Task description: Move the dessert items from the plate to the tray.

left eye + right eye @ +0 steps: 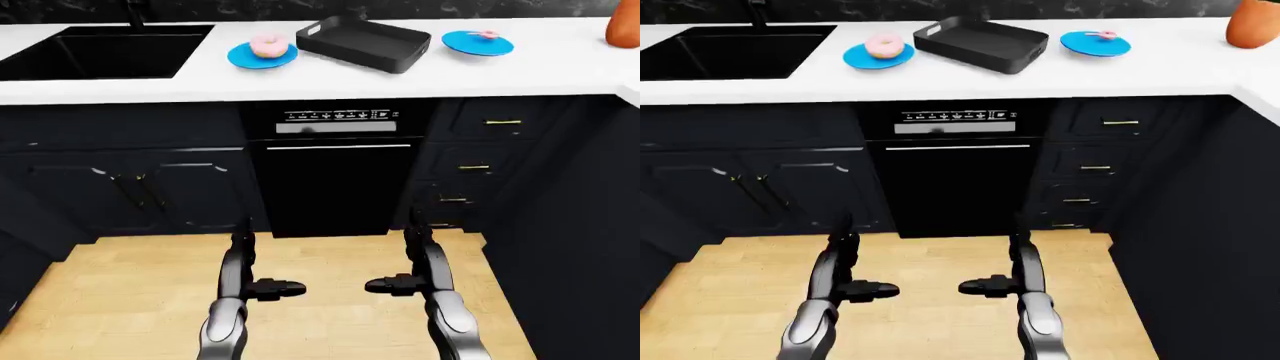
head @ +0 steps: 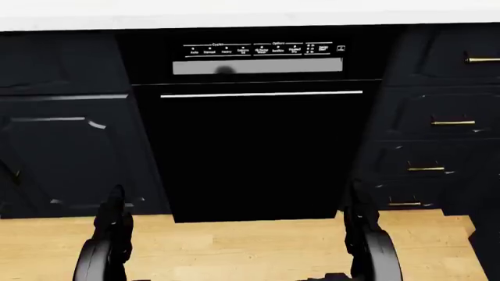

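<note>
Donut (image 1: pixel 268 45) at the tray's (image 1: pixel 365 43) 9 o'clock looks soft and crumbly, so pinch its sides gently; both hands hang open, empty.

Matt black tray (image 1: pixel 363 43), smooth white counter (image 1: pixel 560 71)

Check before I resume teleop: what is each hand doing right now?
Left hand: open, holding nothing, low over the floor.
Right hand: open, holding nothing, low over the floor.

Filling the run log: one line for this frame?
phase: standing off | left hand: open, empty | right hand: open, empty | pink donut: on round blue plate | black rectangular tray: empty
</note>
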